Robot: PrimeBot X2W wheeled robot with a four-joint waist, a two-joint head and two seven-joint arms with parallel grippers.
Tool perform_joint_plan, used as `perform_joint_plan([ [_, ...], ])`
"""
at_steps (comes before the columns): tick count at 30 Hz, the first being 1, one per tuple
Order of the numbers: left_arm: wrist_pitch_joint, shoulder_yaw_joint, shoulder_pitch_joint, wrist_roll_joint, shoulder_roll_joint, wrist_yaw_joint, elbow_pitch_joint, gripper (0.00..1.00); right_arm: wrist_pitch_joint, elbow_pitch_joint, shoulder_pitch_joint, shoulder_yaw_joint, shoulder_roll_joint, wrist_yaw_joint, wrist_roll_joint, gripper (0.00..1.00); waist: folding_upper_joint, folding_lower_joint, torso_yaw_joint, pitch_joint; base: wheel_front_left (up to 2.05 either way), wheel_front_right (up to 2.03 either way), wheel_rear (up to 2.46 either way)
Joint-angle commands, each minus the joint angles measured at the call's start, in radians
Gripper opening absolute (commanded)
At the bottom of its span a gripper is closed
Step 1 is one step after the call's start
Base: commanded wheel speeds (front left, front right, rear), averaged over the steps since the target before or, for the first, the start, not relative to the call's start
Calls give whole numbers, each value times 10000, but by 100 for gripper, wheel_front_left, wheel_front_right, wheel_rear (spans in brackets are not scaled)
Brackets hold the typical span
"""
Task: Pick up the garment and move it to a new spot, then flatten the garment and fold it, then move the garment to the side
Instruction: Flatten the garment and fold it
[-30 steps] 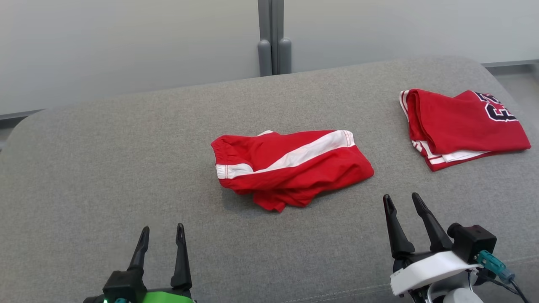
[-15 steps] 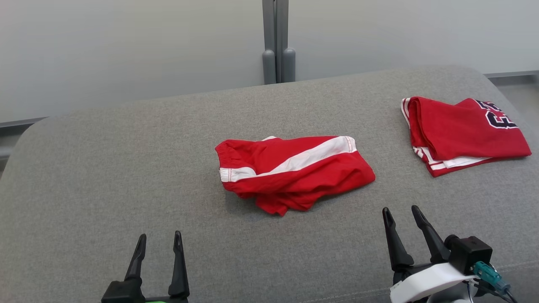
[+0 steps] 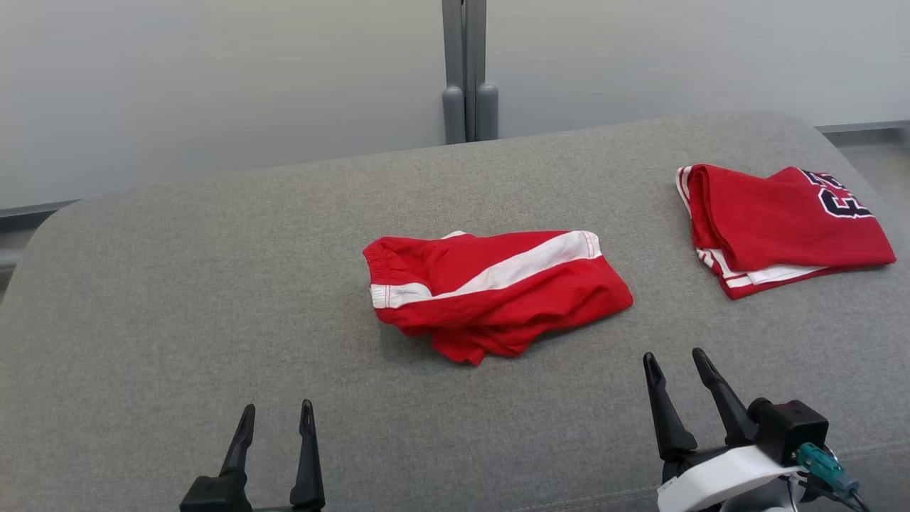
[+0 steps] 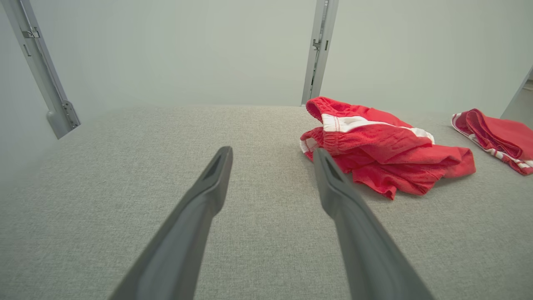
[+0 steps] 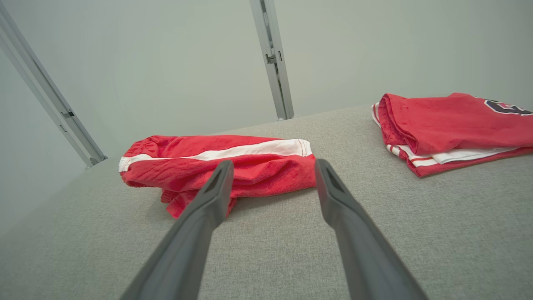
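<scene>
The garment [image 3: 490, 291] is a pair of red shorts with a white side stripe, lying crumpled in the middle of the grey padded surface [image 3: 213, 299]. It also shows in the left wrist view [image 4: 383, 154] and the right wrist view [image 5: 220, 166]. My left gripper [image 3: 277, 416] stands open near the front edge, well short of the garment and to its left. My right gripper [image 3: 674, 361] is open too, in front of the garment's right end. Both grippers hold nothing.
A folded red jersey with white trim and dark lettering [image 3: 782, 220] lies at the far right of the surface [image 5: 449, 125]. A grey upright post [image 3: 466, 71] stands behind the back edge, against a pale wall. The surface's corners are rounded.
The camera tilted up a little, so everything sits lower in the picture. The left gripper dropped slightly toward the bottom edge. The garment has not moved.
</scene>
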Motion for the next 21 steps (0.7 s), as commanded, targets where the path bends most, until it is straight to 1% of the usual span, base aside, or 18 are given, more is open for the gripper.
perform_joint_plan([
  [1,-23,-23,-219,-115,-1,-167,112,100,-30,-13,96,-4,-50,-6,-9,100,0,0,1,28,0,0,0],
  [6,-23,-312,-1087,-674,-28,-886,587,100,-30,-30,83,47,-84,-6,15,100,0,0,54,196,0,0,0],
  [8,-21,-468,-1588,-1068,-41,-1220,960,100,-30,-43,2,118,-127,-6,62,100,0,0,67,318,0,0,0],
  [10,-20,-681,-2177,-1653,-43,-1447,1456,100,-30,-52,-120,194,-181,-6,93,100,0,0,50,465,0,0,0],
  [11,11,-785,-2459,-1965,-45,-1504,1730,100,-30,-53,-172,232,-204,-6,100,100,0,0,34,533,0,0,0],
  [15,498,-1137,-3662,-2624,-37,-1624,3018,100,-30,-59,-266,344,-284,-6,126,100,0,0,-53,768,0,0,0],
  [17,635,-1245,-4221,-2699,-39,-1599,3607,100,-30,-59,-333,378,-323,-6,146,100,0,0,-99,890,0,0,0],
  [18,635,-1245,-4221,-2699,-39,-1599,3607,100,-30,-59,-333,378,-323,-6,146,100,0,0,-99,890,0,0,0],
  [19,778,-1263,-4698,-3016,-35,-1564,4158,100,-30,-51,-423,433,-356,-6,154,100,0,0,-163,1020,0,0,0],
  [20,778,-1263,-4698,-3016,-35,-1564,4158,100,-30,-51,-423,433,-356,-6,154,100,0,0,-163,1020,0,0,0],
  [21,960,-1365,-5122,-3381,-37,-1601,4609,100,-30,-59,-479,463,-386,-6,172,100,0,0,-223,1127,0,0,0],
])
